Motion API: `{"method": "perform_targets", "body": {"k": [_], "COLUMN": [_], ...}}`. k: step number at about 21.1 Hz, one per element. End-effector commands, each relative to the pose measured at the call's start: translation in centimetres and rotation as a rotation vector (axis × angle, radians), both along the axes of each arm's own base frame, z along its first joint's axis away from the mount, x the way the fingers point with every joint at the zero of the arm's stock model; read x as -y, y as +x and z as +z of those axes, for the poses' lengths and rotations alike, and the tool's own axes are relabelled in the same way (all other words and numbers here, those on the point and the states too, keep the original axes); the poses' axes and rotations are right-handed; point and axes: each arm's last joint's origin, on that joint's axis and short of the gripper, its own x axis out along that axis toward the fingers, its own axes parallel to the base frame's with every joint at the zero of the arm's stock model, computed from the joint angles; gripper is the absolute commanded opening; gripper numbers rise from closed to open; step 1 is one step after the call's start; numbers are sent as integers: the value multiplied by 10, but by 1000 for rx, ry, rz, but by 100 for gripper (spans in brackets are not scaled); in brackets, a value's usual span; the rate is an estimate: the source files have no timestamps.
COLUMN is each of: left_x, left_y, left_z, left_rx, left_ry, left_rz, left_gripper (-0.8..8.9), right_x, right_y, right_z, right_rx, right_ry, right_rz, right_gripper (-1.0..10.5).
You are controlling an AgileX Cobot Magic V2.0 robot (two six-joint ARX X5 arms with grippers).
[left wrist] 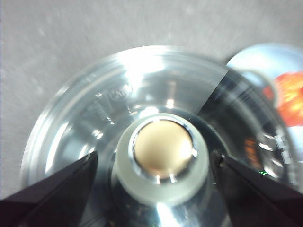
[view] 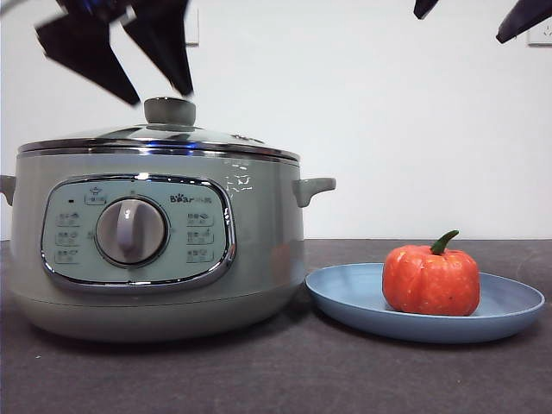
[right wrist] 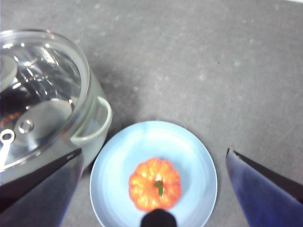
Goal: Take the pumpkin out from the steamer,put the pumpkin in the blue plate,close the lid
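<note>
Jaws of the left gripper spread apart over the lid on the steamer; right gripper open above the pumpkin on the blue plate

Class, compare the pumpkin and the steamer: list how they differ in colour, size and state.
The pumpkin is orange-red; the steamer is pale sage green. The pumpkin is far smaller than the steamer. The pumpkin sits uncovered on the blue plate; the steamer wears its lid. Both are round.
</note>
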Motion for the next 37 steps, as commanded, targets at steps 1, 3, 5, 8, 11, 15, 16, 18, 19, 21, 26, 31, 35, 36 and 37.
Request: {"method": "perform_targets", "body": {"k": [1, 3, 5, 8, 11, 15, 16, 18, 19, 21, 26, 31, 35, 36, 37], "left_x": [-10, -20, -29, -42, -58, -71, -74, -79, -80, -81, -82, -81, -81, -81, -81], "left_y": [-18, -35, -51, -71, -94, -118, -123, -131, -133, -135, -137, -135, -135, -135, -135], "left_z": [14, 25, 33, 47, 56, 24, 12, -10, -15, -18, -23, -24, -24, -24, -24], "left_rx": [17, 29, 54, 132, 232, 307, 315, 294, 267, 219, 168, 162, 162, 162, 163], "left_ry": [-29, -33, -15, -7, -19, -95, -101, -111, -126, -131, -102, -98, -98, -98, -101], "left_rz": [19, 16, -8, 37, 95, 117, 117, 130, 148, 172, 172, 172, 171, 171, 167], "left_gripper": [398, 239, -30, -8, -8, -8, -8, -8, -5, -4, -4, -4, -4, -4, -4], "right_x": [0, 1, 3, 10, 22, 33, 35, 37, 37, 37, 37, 37, 37, 37, 37], "right_y": [-1, -2, -6, -19, -39, -58, -62, -65, -65, -64, -65, -65, -65, -65, -65], "right_z": [-3, -1, 2, -1, -21, -43, -45, -46, -46, -47, -47, -47, -47, -47, -47], "right_rx": [-15, -5, 16, 115, 214, 328, 348, 352, 350, 343, 335, 336, 336, 336, 336], "right_ry": [-1, 5, 15, 72, 129, 224, 243, 250, 251, 245, 245, 243, 243, 243, 242], "right_rz": [-2, -2, -2, -1, -1, -17, -20, -22, -24, -27, -19, -24, -23, -23, -23], "right_gripper": [448, 257, 54, -17, -17, -17, -17, -17, -17, -17, -17, -17, -17, -17, -17]}}
